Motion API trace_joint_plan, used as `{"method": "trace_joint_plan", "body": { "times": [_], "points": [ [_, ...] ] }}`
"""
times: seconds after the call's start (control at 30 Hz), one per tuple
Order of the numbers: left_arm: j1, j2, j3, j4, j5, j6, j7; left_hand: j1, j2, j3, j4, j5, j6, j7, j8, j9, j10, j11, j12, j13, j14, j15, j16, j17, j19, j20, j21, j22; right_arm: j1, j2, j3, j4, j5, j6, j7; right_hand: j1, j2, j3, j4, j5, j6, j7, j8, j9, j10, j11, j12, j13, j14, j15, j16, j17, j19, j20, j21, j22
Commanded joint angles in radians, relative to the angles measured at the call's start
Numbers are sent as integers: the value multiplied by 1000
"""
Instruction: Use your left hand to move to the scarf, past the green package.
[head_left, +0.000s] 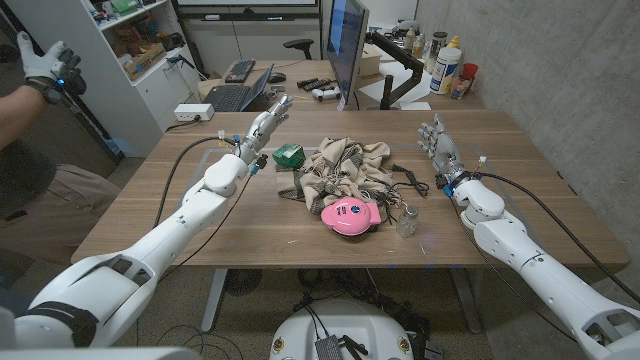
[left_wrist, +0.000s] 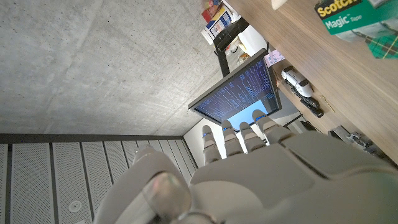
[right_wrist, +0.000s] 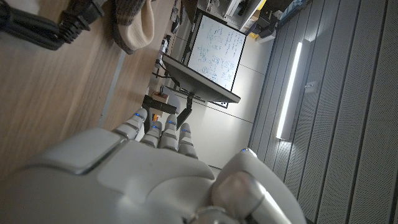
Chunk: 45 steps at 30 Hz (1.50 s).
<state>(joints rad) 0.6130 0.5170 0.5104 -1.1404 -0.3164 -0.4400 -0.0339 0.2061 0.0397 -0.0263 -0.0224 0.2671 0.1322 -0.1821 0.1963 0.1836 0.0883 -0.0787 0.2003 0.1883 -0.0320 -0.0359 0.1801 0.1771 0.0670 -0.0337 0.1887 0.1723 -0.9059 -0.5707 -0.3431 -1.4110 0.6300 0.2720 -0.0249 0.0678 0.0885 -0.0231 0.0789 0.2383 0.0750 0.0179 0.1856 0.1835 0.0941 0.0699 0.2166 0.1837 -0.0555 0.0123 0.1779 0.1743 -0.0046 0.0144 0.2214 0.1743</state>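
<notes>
Left robot hand (head_left: 268, 122) is raised above the worktop (head_left: 160, 215) at about 11 o'clock from the green package (head_left: 290, 154), fingers straight and apart, holding nothing (left wrist view agrees: fingers extended toward the monitor (left_wrist: 239, 93), with the package (left_wrist: 356, 22) near it on the wood). Scarf (head_left: 338, 170) sits mid-worktop, a crumpled beige plaid heap just at 3 o'clock of the green package, close enough that I cannot tell whether they touch. Judging by the folds it's soft, light and limp, no fixed shape; it will drag and bunch rather than slide, so contact is best on the raised fold at its 10 o'clock corner, nearest the package. A pink round case (head_left: 349, 215) lies on the scarf's 6 o'clock edge, a small glass jar (head_left: 406, 221) stands just at 3 o'clock of that, and a black cable (head_left: 413, 180) trails off the 3 o'clock side, so avoid snagging those. Open room: bare wood at 9 o'clock of the package under the left arm, and the far edge at 12 o'clock. Right robot hand (head_left: 437, 141) is held level above the table well apart at 3 o'clock, fingers extended and empty.
</notes>
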Motion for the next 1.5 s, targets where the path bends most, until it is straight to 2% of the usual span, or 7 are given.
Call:
{"method": "trace_joint_plan", "body": {
  "times": [0.03, 0.2, 0.57, 1.5],
  "points": [
    [-20, -5, 19, 18, 66, -43, 16, 16, 0, -4, -7, 4, 6, -4, 4, 5, 8, -4, 1, 2, -9, -63, 1, 1, -3, -5, 0, 3, -6, 0, 4, -5, -2, 9, -4, 0, 23, 7, 3, -2, 4, 3, 4, 2, 0, -2, -1, 5, -10, 0, 2, 3, -4, 4, -5, 6],
    [-38, -14, 31, 53, 99, -94, 20, 18, 0, -4, -9, 4, 11, -4, 6, 5, 9, -4, 2, 2, -10, -63, 1, 1, -1, -6, 1, 3, -5, -1, 3, -5, -6, 11, -5, 0, 23, 7, 2, -2, 4, 4, 4, 2, -1, -2, -1, 5, -10, 0, 2, 3, -4, 4, -6, 6],
    [-69, -28, 49, 97, 138, -141, 21, 23, 0, -3, -13, 5, 15, -5, 7, 5, 13, -7, 4, 2, -11, -64, 2, 1, 4, -7, 3, 3, -5, -4, 5, -8, -9, 6, -12, -1, 23, 8, 2, -3, 4, 4, 4, 2, -4, -3, -1, 5, -13, 6, 1, 3, -11, 11, -10, 6],
    [-140, -38, 85, 165, 219, -176, 41, 33, 0, -1, -21, 8, 12, -5, 4, 5, 8, -3, 2, 2, -18, -58, 2, 2, 1, 0, 3, 3, -6, -3, 3, -18, -14, 1, -20, -2, 23, 9, 3, -5, 4, 3, 4, 2, -3, -5, 0, 5, -17, 16, 2, 3, -11, 14, -14, 6]
  ]
}}
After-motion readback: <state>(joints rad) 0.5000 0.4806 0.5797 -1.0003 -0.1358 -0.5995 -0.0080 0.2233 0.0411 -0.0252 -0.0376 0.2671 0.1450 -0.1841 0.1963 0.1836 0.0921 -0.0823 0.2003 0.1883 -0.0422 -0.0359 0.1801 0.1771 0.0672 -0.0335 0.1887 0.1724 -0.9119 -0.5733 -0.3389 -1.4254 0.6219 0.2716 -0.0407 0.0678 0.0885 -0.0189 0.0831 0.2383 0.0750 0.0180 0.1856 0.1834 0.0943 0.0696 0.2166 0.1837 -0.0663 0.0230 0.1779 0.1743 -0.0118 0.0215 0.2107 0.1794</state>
